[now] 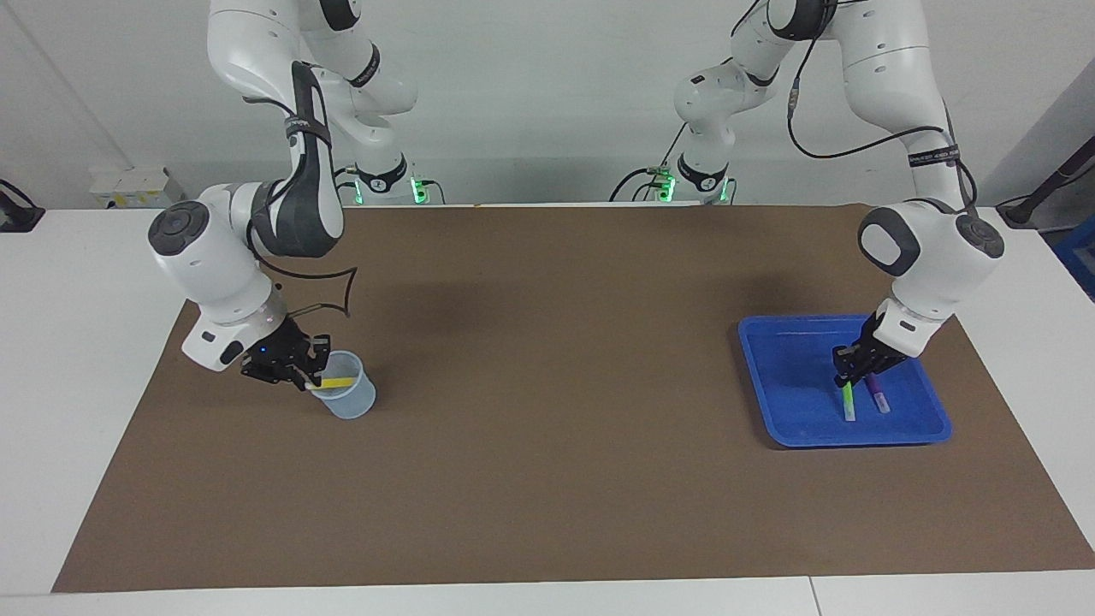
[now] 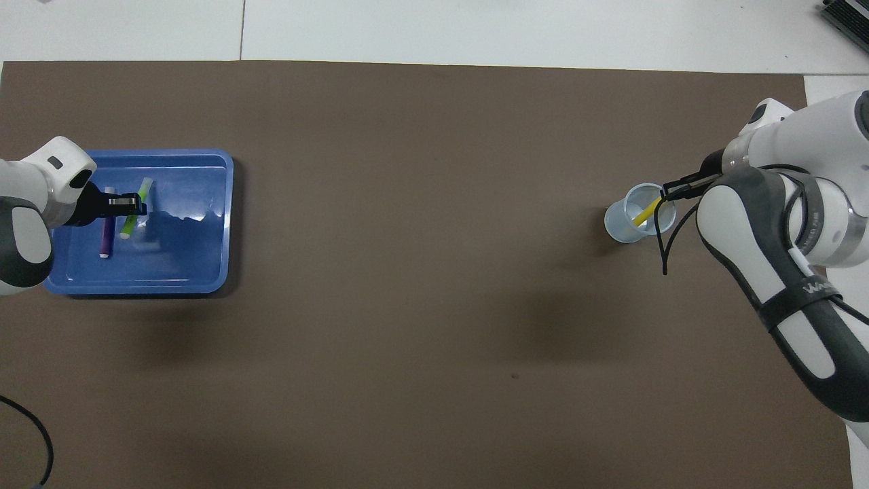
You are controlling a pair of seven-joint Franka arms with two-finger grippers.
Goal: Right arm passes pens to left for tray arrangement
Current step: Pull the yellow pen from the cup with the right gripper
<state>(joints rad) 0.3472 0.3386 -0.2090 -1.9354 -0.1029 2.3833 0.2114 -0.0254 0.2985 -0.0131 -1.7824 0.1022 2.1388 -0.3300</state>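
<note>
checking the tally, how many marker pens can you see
3: purple marker pen and bright green marker pen lie in the shallow blue plastic tray; yellow marker pen is in the translucent plastic cup.

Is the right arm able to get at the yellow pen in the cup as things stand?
Probably yes. The right gripper is already at the rim of the cup, jaws closing on the yellow pen, which leans out of the open top with nothing blocking it.
</note>
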